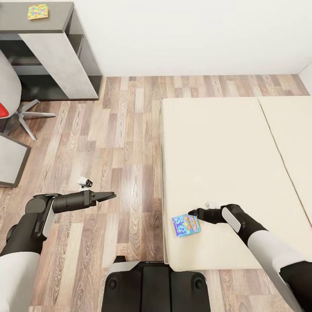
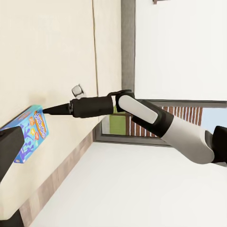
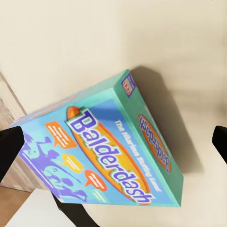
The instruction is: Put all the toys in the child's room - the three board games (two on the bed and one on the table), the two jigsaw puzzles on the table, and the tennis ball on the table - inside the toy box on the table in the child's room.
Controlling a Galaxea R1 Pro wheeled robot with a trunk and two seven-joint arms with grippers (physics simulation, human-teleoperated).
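A light blue board game (image 1: pixel 186 225), printed "Balderdash", lies flat near the front left corner of the beige bed (image 1: pixel 216 147). My right gripper (image 1: pixel 193 213) hovers just over the box's far right corner. In the right wrist view the box (image 3: pixel 109 151) sits between dark fingers (image 3: pixel 9 149) held wide apart, so the gripper is open and off the box. My left gripper (image 1: pixel 109 196) hangs open over the wood floor left of the bed, holding nothing. A multicoloured jigsaw puzzle (image 1: pixel 38 11) rests on a dark grey-topped unit (image 1: pixel 17 21) at the far left. The toy box and tennis ball are out of view.
An office chair (image 1: pixel 11 93) with a star base stands at the left, with a grey panel (image 1: pixel 11 164) in front of it. A second mattress (image 1: pixel 290 143) adjoins the bed on the right. Wood floor (image 1: pixel 121 143) runs between bed and furniture. My base (image 1: pixel 156 286) stands at the bed's front corner.
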